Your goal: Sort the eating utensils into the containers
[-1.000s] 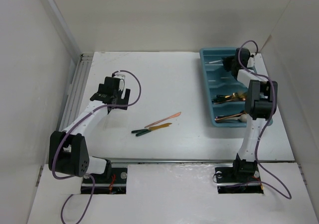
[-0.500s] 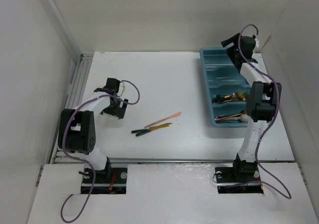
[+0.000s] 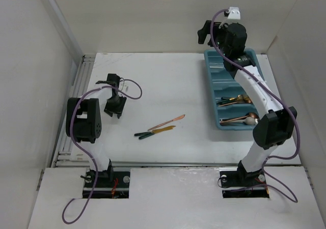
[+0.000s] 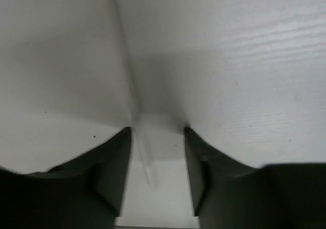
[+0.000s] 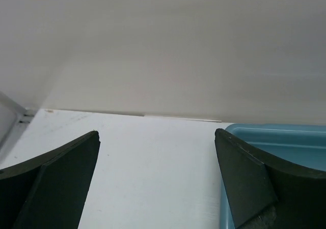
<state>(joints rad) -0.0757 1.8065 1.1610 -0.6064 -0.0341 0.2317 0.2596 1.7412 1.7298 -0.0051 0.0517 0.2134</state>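
Three eating utensils lie loose at mid-table: a copper one (image 3: 167, 121) and two with dark green handles (image 3: 152, 133) just in front of it. The teal tray of containers (image 3: 220, 81) stands at the right, with several gold utensils (image 3: 235, 101) in its near slots. My left gripper (image 3: 114, 108) hangs low over a thin white utensil, well left of the other loose utensils. Its fingers (image 4: 118, 158) stand partly apart with the white utensil between them. My right gripper (image 3: 205, 34) is raised above the tray's far left corner (image 5: 285, 137), wide open and empty.
White walls enclose the table at the back and on both sides. A metal rail (image 3: 76, 94) runs along the left edge, close to my left arm. Purple cables loop off both arms.
My left gripper came down toward the table and its jaws narrowed. My right gripper opened wide and rose from the tray's far end toward the back wall.
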